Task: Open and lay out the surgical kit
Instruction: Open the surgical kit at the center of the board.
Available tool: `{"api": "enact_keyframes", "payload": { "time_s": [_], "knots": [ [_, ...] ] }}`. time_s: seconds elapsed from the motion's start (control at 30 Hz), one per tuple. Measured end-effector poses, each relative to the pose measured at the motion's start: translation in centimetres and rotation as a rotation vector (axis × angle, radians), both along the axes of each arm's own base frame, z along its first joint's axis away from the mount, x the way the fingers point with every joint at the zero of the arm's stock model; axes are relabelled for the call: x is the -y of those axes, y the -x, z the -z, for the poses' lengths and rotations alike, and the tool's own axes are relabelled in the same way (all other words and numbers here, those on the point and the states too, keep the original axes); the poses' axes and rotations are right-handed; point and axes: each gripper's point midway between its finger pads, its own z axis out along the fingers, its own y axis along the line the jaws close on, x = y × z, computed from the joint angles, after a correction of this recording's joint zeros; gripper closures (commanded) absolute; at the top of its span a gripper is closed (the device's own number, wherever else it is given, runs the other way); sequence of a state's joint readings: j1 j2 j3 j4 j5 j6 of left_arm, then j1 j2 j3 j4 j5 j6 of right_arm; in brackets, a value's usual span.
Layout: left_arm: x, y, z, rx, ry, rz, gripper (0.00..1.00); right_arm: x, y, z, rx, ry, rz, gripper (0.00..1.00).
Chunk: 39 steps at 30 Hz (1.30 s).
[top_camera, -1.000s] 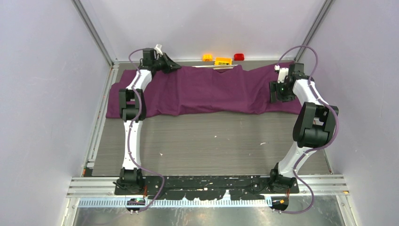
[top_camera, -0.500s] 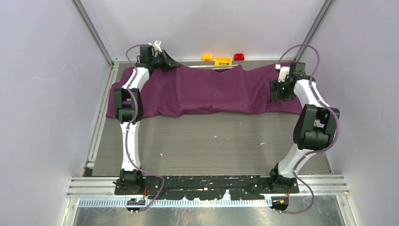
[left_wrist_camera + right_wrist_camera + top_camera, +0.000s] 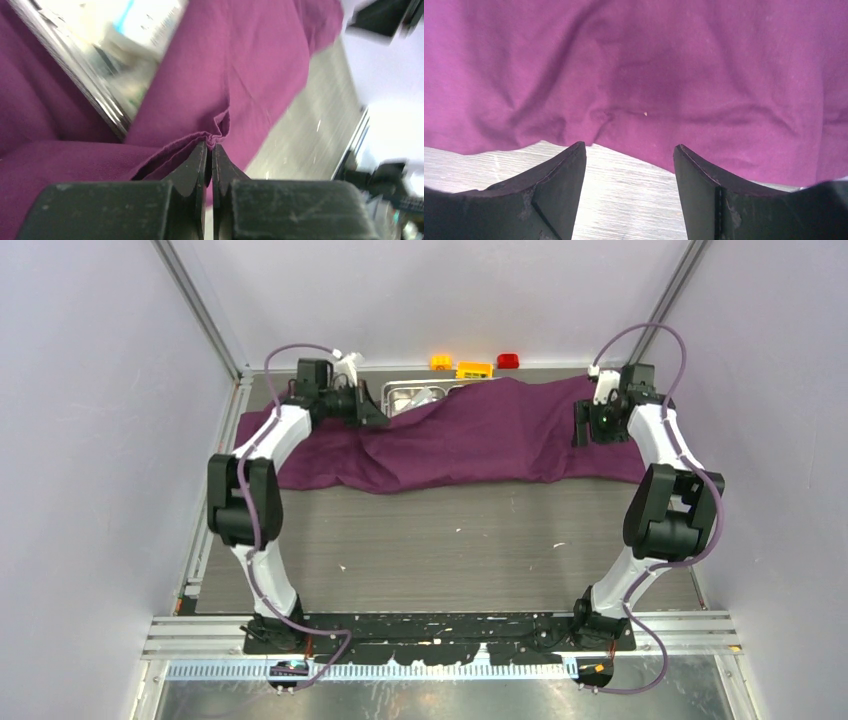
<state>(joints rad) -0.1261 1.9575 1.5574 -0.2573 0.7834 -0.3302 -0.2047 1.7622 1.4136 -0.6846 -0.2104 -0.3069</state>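
The left gripper (image 3: 209, 148) pinches a fold of the large dark-purple cloth (image 3: 480, 435) beside the partly bared shiny steel tray (image 3: 403, 396); the right gripper (image 3: 629, 147) hangs spread open above the cloth's edge.

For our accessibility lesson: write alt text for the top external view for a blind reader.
A dark-purple cloth lies across the far side of a table: the left gripper pinches it beside an uncovered end of a steel tray, while the right gripper hangs over its right end. Three toy bricks sit behind it.
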Motion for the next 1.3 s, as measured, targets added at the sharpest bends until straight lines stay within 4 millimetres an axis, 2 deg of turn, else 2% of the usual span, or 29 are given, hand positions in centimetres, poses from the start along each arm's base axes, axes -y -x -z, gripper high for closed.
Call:
{"api": "enact_keyframes", "payload": {
  "time_s": [0.2,0.3,0.4,0.5,0.63,0.83,1.1,1.3],
  "knots": [
    [1.7,9.6,0.5,0.116,-0.155,0.212,1.0,-2.7,-3.0,-4.7,0.134,-0.117,-0.062,0.29],
    [1.8,12.9,1.6,0.154,-0.22,0.291,1.0,-5.5,-4.0,-6.3,0.181,-0.166,-0.136,0.28],
    [1.2,14.5,2.9,0.157,-0.274,0.321,1.0,-9.2,-4.3,-6.9,0.2,-0.194,-0.244,0.27],
    [0.8,14.7,3.6,0.147,-0.3,0.323,1.0,-13.1,-4.5,-6.9,0.219,-0.186,-0.392,0.25],
    [0.7,14.9,3.8,0.138,-0.307,0.324,1.0,-17.3,-4.1,-6.4,0.249,-0.123,-0.59,0.24],
    [1.0,14.3,2.5,0.102,-0.302,0.332,1.0,-21.0,-4.7,-5.5,0.307,0.045,-0.779,0.24],
    [1.8,12.8,-0.2,0.056,-0.271,0.349,1.0,-22.4,-5.7,-1.9,0.293,0.247,-0.916,0.24],
    [2.3,12.1,-1.6,0.017,-0.238,0.35,1.0,-22.3,-6.7,-1.8,0.33,0.342,-0.965,0.24]
  ]
}}
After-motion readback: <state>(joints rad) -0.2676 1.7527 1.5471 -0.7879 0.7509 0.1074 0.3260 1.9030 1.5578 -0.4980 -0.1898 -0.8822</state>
